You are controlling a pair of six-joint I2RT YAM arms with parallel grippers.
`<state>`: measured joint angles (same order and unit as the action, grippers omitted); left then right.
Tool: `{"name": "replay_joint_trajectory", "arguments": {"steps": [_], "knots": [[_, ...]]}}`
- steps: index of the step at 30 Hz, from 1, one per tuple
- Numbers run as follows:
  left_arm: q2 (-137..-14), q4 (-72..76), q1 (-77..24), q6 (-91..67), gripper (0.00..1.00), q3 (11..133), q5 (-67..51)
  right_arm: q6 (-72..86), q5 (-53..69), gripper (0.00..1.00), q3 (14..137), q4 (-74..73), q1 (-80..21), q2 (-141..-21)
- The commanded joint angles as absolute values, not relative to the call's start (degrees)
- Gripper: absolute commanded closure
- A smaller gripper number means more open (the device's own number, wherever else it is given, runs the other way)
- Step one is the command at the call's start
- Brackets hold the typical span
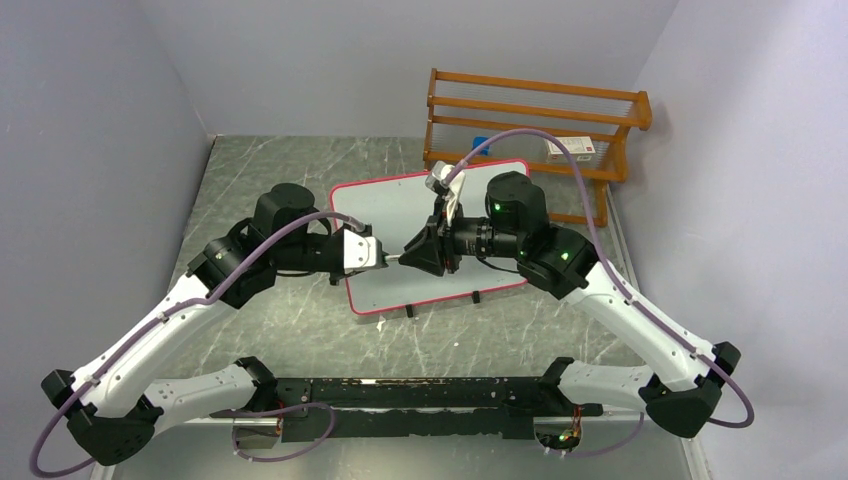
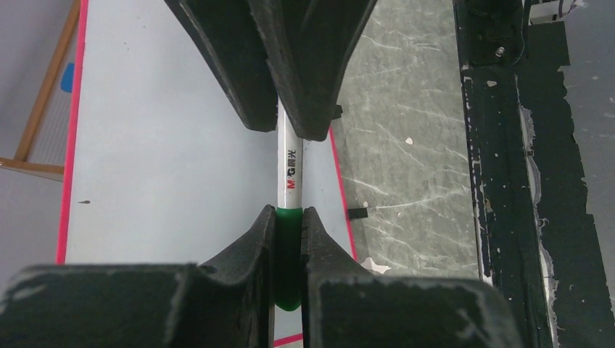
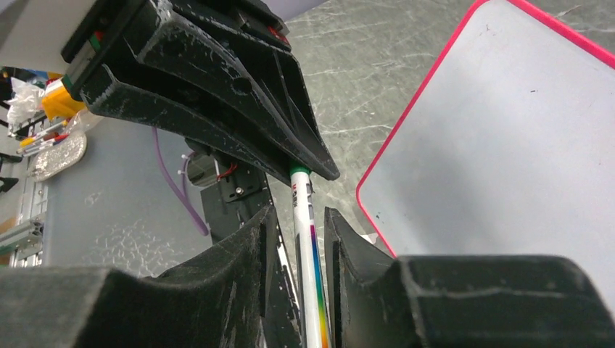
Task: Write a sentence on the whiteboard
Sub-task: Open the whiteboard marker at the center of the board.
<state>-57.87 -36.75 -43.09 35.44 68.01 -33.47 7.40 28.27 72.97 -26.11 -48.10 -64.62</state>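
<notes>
slip risk: we see left gripper clamped on marker, right gripper loose around it; marker could tilt onto whiteboard.

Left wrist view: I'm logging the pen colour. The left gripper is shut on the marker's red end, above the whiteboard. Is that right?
Not quite. The end that the left gripper clamps is green, not red, as the left wrist view shows. The rest stands: it is shut on the marker, above the whiteboard.
</notes>
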Motion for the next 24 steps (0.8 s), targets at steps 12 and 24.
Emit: {"name": "replay_joint_trajectory", "arguments": {"steps": [12,24], "knots": [[-57.7,-38.6,-44.3,36.8,0.95,70.8,-31.6,7.9,29.5,0.67,75.8,-29.3,-48.1,-65.0],[-57.5,-37.8,-44.3,36.7,0.95,70.6,-31.9,7.4,31.0,0.87,75.7,-29.6,-48.2,-66.0]]}}
